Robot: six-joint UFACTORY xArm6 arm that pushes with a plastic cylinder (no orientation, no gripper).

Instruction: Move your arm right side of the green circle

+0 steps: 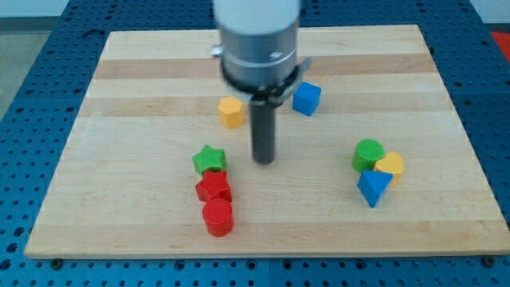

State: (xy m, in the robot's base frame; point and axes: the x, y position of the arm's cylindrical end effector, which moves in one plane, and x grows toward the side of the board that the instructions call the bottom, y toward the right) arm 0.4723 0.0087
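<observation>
Green circle (367, 154): a short, round-topped cylinder touching the yellow block (390, 166).

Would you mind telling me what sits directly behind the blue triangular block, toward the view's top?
The green circle and a yellow block sit just behind the blue triangle. Their lower edges are covered by it, so contact is unclear.

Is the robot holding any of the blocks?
No, nothing is held. My tip stands on bare board, right of the green star, touching no block.
</observation>
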